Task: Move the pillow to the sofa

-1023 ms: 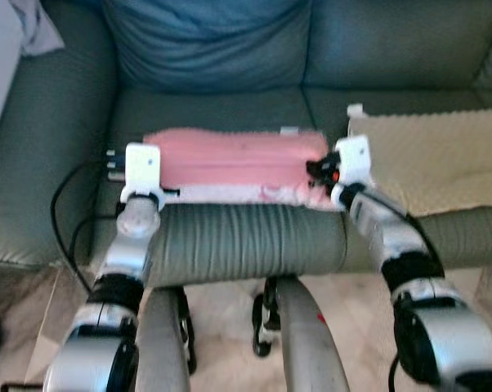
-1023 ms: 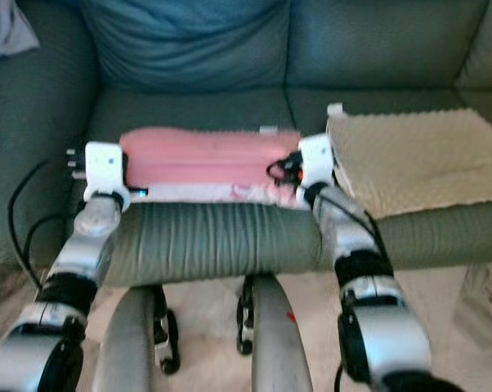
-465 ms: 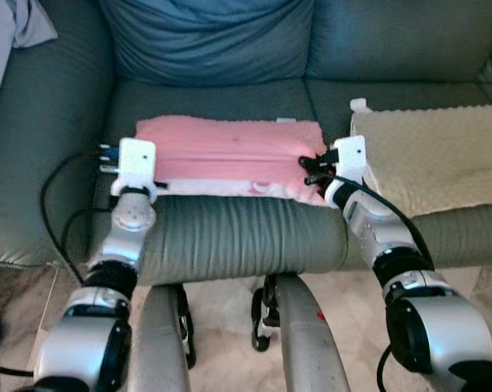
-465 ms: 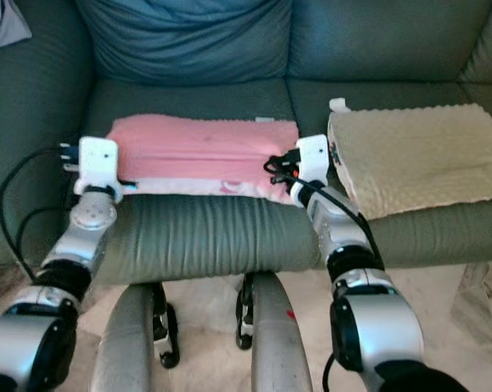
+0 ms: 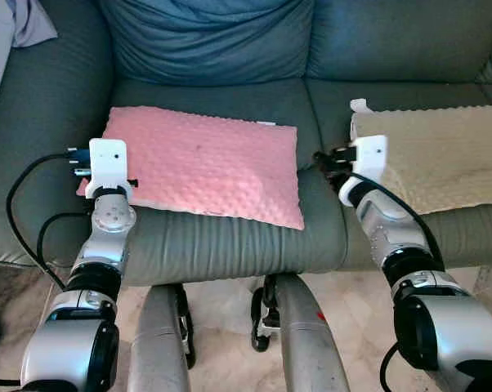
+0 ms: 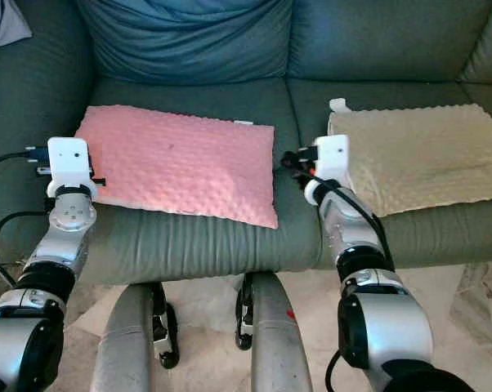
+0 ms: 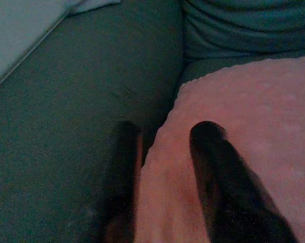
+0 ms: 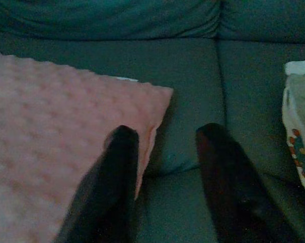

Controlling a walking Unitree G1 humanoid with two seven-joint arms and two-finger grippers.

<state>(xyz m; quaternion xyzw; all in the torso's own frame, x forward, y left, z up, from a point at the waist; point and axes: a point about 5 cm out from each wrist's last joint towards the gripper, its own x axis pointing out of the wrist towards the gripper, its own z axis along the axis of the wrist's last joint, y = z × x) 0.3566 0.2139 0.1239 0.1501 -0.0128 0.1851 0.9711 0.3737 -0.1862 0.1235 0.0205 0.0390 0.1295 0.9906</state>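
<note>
- The pink pillow (image 5: 201, 166) lies flat on the left seat cushion of the grey-green sofa (image 5: 221, 237), its dimpled face up and its near corner reaching toward the front edge of the seat.
- Your left gripper (image 7: 165, 147) sits at the pillow's left edge. In the left wrist view its fingers (image 7: 213, 167) are spread, one over the pink fabric and one over the sofa arm side. They clamp nothing, though I can't tell whether the inner finger touches the fabric.
- Your right gripper (image 8: 165, 152) is at the pillow's right edge, over the gap between the two seat cushions. Its fingers are spread too: one overlaps the pillow's border in the right wrist view and the other is over bare seat. It holds nothing.
- A beige pillow (image 5: 438, 155) lies on the right seat cushion, just beside your right wrist and apart from the pink one.
- A blue back cushion (image 5: 209, 41) stands behind the pink pillow, and there is a strip of bare seat between them.
- My read on the step: this is the release, at the end of placement. The pillow looks supported by the seat alone, so the task is essentially done.
- Next move: pull both arms straight back toward you, fingers kept apart, so neither tip drags the fabric.
- Watch the left side, where the inner finger is over the pillow edge. Lift it slightly before you retract.
- Watch the black cable (image 5: 33, 204) looped by the left forearm near the sofa arm. I'd judge it a possible snag.
</note>
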